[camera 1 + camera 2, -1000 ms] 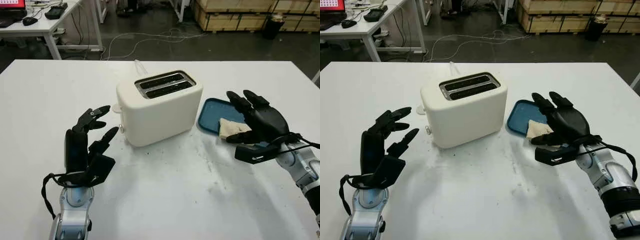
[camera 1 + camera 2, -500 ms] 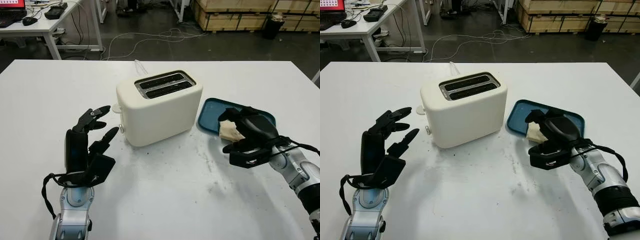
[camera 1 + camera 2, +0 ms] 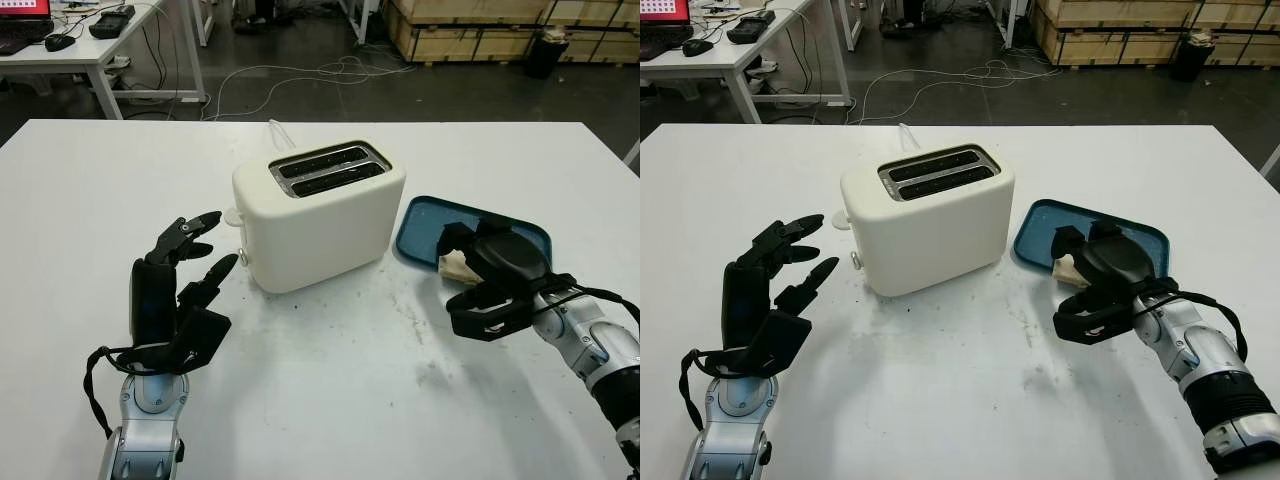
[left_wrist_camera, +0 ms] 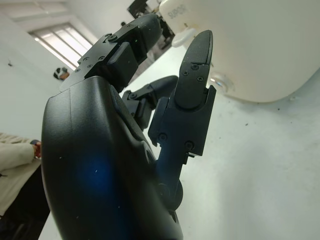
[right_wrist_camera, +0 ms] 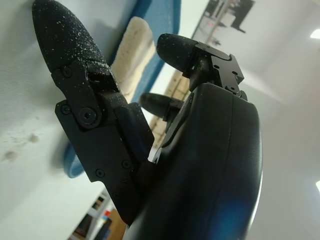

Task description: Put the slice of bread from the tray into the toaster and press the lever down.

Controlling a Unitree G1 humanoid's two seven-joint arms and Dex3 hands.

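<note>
Grey lettering on the toaster (image 4: 260,45) is cut off and cannot be read for certain. The right hand (image 3: 492,280) arches palm-down over the near edge of the tray (image 3: 430,222), fingers curled round the bread (image 3: 457,266) beneath it. The left hand (image 3: 175,295) stands upright, open and holding nothing, beside the toaster's left end.

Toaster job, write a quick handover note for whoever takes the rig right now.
Right hand: over the bread slice at the near edge of the blue tray, fingers curled around it; a firm grasp cannot be confirmed.
Left hand: open, raised left of the toaster.
Done: nothing yet; both toaster slots look empty.
Left: lift the bread, drop it into a slot, press the lever down.
</note>
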